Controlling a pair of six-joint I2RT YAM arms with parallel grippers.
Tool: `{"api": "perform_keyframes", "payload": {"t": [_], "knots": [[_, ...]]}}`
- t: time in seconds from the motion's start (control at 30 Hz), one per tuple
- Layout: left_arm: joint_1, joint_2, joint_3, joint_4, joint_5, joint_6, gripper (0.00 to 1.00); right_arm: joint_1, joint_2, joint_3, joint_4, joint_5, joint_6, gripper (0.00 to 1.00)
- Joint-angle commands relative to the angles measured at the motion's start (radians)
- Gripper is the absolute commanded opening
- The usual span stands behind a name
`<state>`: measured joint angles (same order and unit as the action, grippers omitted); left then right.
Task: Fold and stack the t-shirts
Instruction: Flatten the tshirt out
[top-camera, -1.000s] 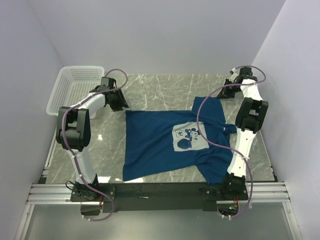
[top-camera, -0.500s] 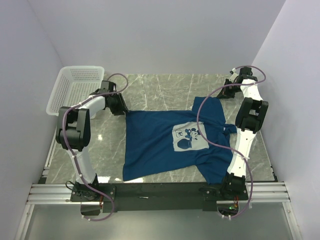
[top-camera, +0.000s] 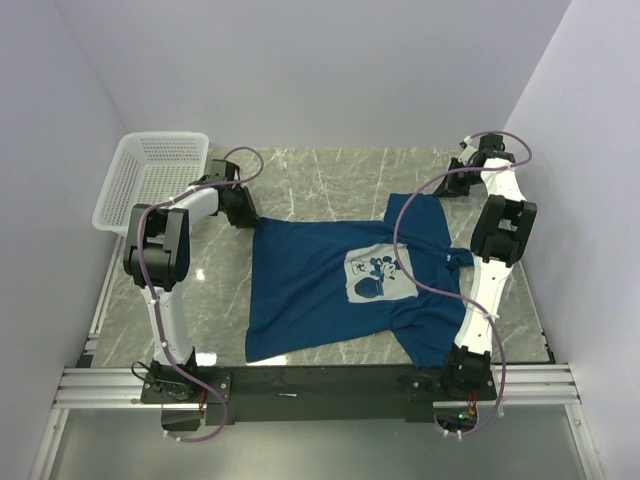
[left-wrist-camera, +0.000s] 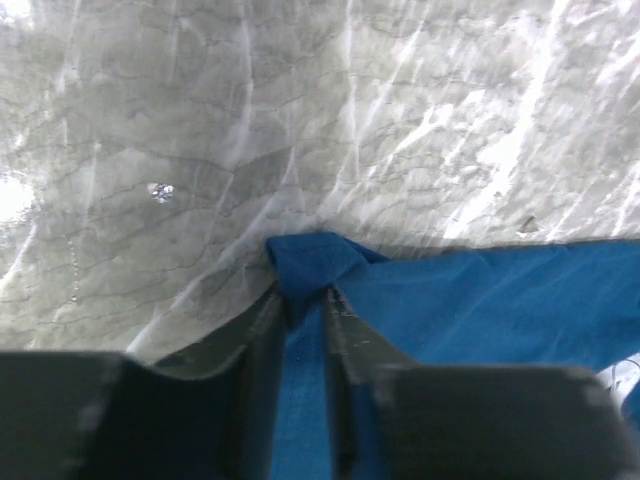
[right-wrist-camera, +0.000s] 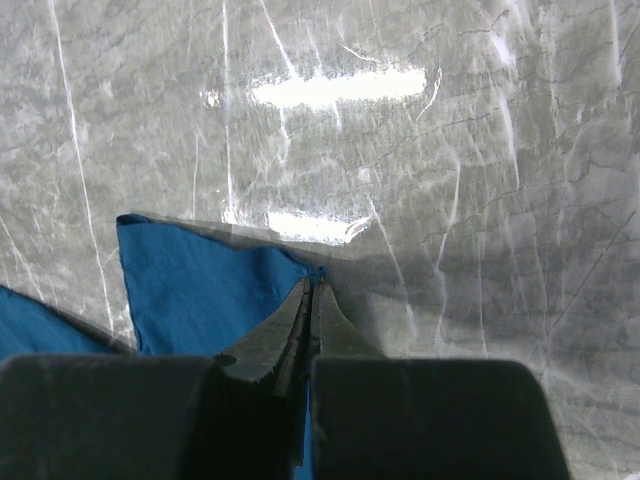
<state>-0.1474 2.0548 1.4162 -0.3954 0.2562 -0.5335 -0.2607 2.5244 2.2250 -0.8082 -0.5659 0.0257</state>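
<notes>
T-shirt (top-camera: 345, 285) is lying flat and print-up on the marble table (top-camera: 330, 170), no fold made yet, so pretty much everything's still to do. Left gripper (left-wrist-camera: 305, 300) is pinching the shirt's far-left corner; right gripper (right-wrist-camera: 308, 300) is clamped on the far-right corner. Versus a second back, the left arm has slid in onto that corner.

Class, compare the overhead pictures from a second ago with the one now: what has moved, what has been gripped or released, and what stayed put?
The left gripper has moved in from the basket side to the t-shirt's far-left corner, its jaws narrowing around the cloth there. The right gripper stayed shut on the far-right corner. T-shirt and basket lie as before.
</notes>
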Motion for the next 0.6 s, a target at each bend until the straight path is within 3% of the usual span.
{"api": "perform_keyframes", "payload": {"t": [0.0, 0.17, 0.37, 0.57], "knots": [[-0.006, 0.025, 0.006, -0.022, -0.017, 0.032, 0.24, -0.008, 0.011, 0.022, 0.009, -0.011, 0.002, 0.0], [-0.006, 0.022, 0.009, -0.003, 0.0, 0.038, 0.02, -0.008, 0.01, 0.022, 0.007, -0.011, 0.0, 0.0], [-0.006, -0.016, 0.001, 0.036, 0.011, 0.049, 0.01, -0.008, 0.011, 0.022, 0.006, -0.017, -0.001, 0.0], [-0.006, -0.205, -0.065, 0.142, -0.021, 0.064, 0.0, -0.006, -0.03, 0.003, -0.005, -0.092, -0.088, 0.0]]}}
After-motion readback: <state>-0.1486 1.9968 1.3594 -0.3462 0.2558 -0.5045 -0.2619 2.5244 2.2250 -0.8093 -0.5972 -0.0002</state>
